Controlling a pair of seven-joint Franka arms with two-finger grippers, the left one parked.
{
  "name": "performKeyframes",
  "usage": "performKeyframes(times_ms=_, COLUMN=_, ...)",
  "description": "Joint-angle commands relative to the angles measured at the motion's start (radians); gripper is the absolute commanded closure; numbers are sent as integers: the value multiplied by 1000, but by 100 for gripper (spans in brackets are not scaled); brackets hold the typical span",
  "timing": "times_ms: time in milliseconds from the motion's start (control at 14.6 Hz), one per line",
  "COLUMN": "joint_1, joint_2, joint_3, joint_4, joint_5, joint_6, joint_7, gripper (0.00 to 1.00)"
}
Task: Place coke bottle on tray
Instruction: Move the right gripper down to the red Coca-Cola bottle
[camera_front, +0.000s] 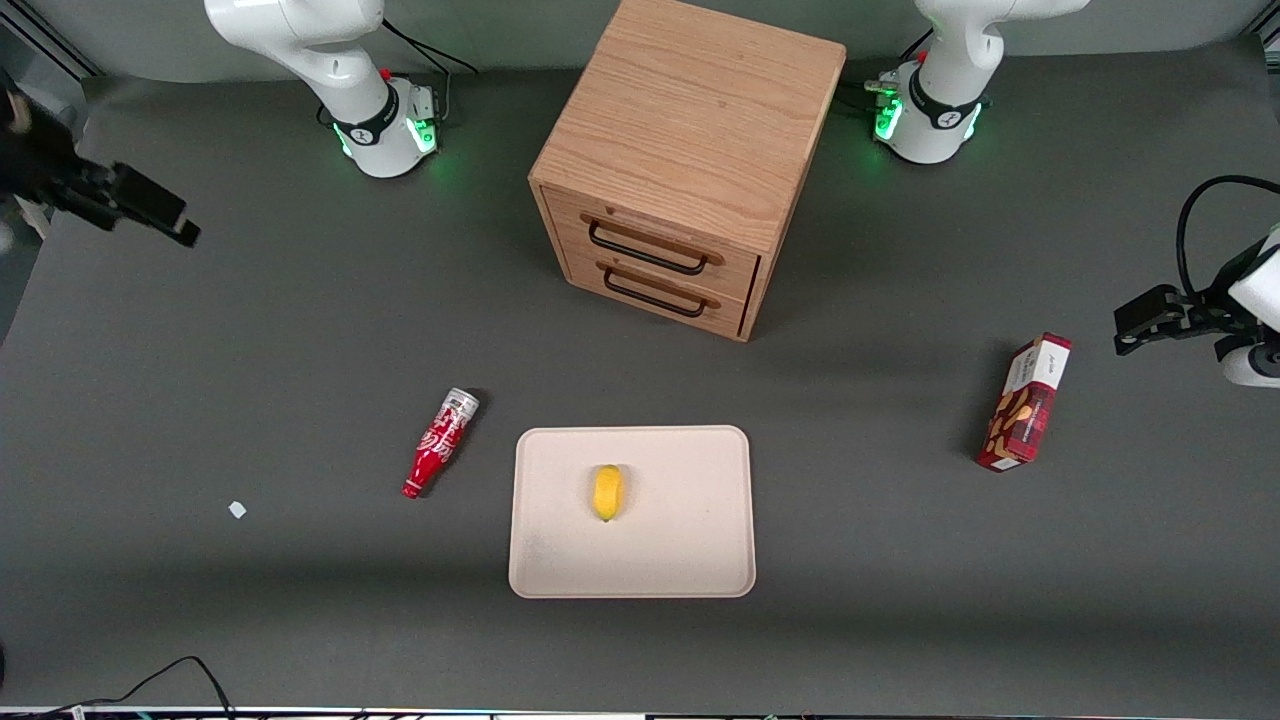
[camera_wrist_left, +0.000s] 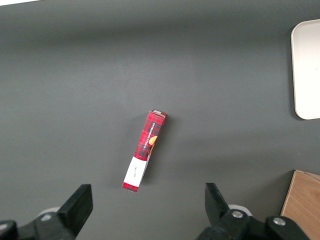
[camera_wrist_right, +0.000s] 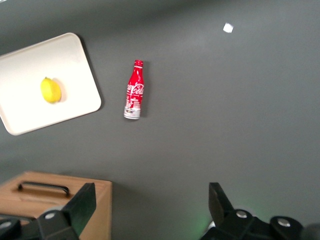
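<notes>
The coke bottle (camera_front: 440, 443) lies on its side on the grey table, close beside the tray (camera_front: 680, 540) on the working arm's side, cap pointing toward the front camera. In the right wrist view the bottle (camera_wrist_right: 134, 91) lies apart from the tray (camera_wrist_right: 30, 65). The tray is beige and flat and holds a yellow lemon (camera_front: 607, 492). My right gripper (camera_front: 185, 232) hangs open and empty above the table at the working arm's end, well away from the bottle. In its own view the gripper (camera_wrist_right: 150, 200) has wide-apart fingers (camera_wrist_right: 82, 202) with nothing between them.
A wooden two-drawer cabinet (camera_front: 690, 150) stands farther from the front camera than the tray. A red snack box (camera_front: 1025, 405) lies toward the parked arm's end. A small white scrap (camera_front: 237, 510) lies on the table toward the working arm's end.
</notes>
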Motion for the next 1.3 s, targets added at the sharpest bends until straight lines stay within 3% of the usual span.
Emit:
performKeyframes(times_ms=0, joint_1=17, joint_2=160, joint_3=58, joint_4=46, joint_5=25, joint_6=85, joint_7=244, gripper=0)
performKeyframes(times_ms=274, joint_1=23, joint_2=346, joint_3=138, joint_4=-31, joint_5=10, joint_6=243, joint_7=514, gripper=0)
performKeyframes(times_ms=684, joint_1=15, joint_2=519, joint_3=141, joint_4=-266, joint_5=-95, joint_6=651, joint_7=538, gripper=0)
performKeyframes(times_ms=821, joint_1=18, joint_2=569, joint_3=136, joint_4=-315, joint_5=-98, joint_6=784, joint_7=547, gripper=0)
performKeyframes(times_ms=1162, joint_1=21, joint_2=607, joint_3=136, joint_4=-394, joint_5=-118, joint_6=947, joint_7=574, gripper=0)
performKeyframes(times_ms=1231, joint_1=20, joint_2=607, joint_3=138, joint_4=-411, joint_5=-122, joint_6=969, joint_7=573, gripper=27)
